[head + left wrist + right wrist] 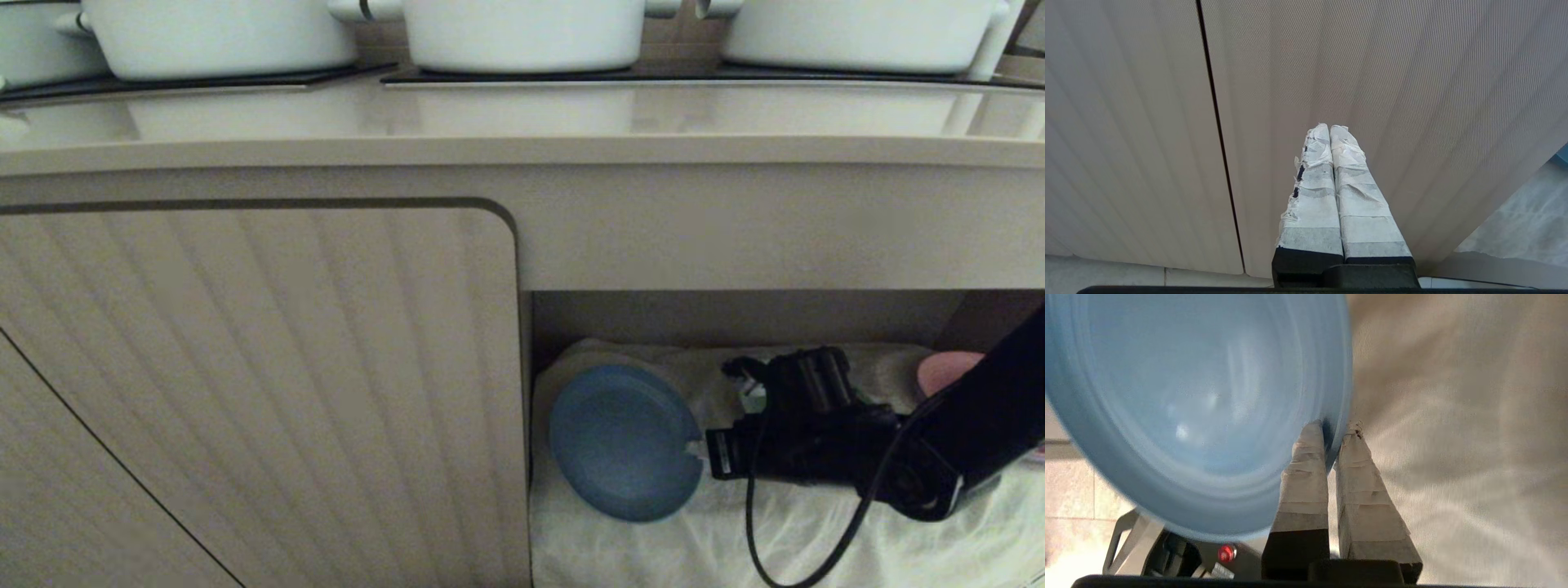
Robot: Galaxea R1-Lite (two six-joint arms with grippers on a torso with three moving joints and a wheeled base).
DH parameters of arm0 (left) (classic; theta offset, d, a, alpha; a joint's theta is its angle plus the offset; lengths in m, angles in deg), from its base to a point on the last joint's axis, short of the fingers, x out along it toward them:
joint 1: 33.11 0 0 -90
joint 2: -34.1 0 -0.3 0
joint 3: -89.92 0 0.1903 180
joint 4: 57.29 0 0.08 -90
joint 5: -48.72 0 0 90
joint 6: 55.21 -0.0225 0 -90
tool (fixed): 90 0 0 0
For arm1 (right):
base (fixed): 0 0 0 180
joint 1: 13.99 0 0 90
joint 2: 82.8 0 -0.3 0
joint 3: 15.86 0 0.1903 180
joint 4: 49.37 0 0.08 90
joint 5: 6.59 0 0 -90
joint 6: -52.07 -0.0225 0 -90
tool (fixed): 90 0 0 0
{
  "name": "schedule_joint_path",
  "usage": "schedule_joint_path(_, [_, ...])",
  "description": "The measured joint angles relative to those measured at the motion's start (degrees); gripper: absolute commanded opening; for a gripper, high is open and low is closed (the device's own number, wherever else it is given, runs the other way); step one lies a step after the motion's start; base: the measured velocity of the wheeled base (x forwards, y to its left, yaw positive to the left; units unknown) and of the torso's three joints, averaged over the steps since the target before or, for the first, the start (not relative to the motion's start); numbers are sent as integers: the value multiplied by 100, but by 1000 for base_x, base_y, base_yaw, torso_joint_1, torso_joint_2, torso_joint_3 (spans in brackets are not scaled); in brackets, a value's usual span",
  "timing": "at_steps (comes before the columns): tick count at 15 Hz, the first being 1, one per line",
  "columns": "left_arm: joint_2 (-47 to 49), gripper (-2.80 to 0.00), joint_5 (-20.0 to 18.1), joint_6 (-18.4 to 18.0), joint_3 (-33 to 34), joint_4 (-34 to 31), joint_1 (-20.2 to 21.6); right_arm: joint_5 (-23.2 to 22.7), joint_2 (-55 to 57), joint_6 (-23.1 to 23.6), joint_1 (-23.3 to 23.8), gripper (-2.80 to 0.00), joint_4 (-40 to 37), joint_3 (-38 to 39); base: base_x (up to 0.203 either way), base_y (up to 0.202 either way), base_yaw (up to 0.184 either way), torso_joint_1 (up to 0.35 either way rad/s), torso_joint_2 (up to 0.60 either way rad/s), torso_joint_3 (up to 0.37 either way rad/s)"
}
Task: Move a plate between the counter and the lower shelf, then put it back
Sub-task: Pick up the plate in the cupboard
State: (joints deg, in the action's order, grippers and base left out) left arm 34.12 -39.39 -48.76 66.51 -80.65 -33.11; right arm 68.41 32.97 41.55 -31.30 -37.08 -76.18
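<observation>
Taped fingers [1306, 457] of our right gripper [704, 454] pinch the plate [622, 441] by its rim, holding it tilted at the shelf [735, 314] mouth, above the white cloth [816, 539]. Our left gripper [1331, 134] hangs closed and empty before the ribbed door [245, 367]. We judge the edge-only grip could let the plate pivot or slip. On the way up, the counter [522, 122] overhang may catch it; pots [522, 33] crowd the back, and a pink plate [947, 367] sits behind our arm.
</observation>
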Motion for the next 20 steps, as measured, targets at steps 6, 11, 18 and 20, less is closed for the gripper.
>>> schedule_joint_path(6, [0, -280, 1, 0, 0, 0, 0, -7, -240, -3, 4, -280, -7, 191, 0, 0, 0, 0, 0, 0])
schedule_joint_path(11, [0, -280, 1, 0, 0, 0, 0, -7, -272, -14, 23, -280, -26, 163, 0, 0, 0, 0, 0, 0])
schedule_joint_path(18, [0, -280, 1, 0, 0, 0, 0, 4, -136, -37, 149, -280, -277, -94, 0, 0, 0, 0, 0, 0])
schedule_joint_path(20, [0, -280, 1, -1, 0, -1, 0, 12, -96, -26, 177, -280, -504, -229, 0, 0, 0, 0, 0, 0])
